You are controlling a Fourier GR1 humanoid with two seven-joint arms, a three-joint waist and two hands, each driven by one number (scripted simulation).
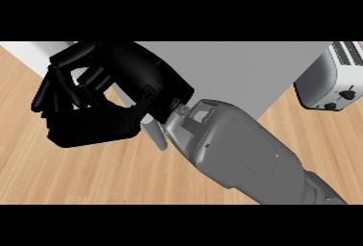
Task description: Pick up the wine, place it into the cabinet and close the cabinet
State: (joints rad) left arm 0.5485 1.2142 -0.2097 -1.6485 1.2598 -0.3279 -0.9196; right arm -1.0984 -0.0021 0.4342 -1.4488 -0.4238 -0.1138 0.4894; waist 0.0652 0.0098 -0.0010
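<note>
My right hand [106, 86] fills the upper left of the head view, its grey forearm [241, 153] running in from the lower right. Its fingers [56, 91] are curled toward the thumb [92, 129], and nothing shows between them. The hand hangs over the left edge of the grey cabinet [241, 72], which spans the top middle. A small pale handle [156, 135] sticks out just under the wrist. No wine bottle is visible anywhere. My left hand does not show.
A silver toaster [330, 79] stands at the right edge beside the cabinet. The wooden counter [85, 173] stretches across the left and bottom of the view.
</note>
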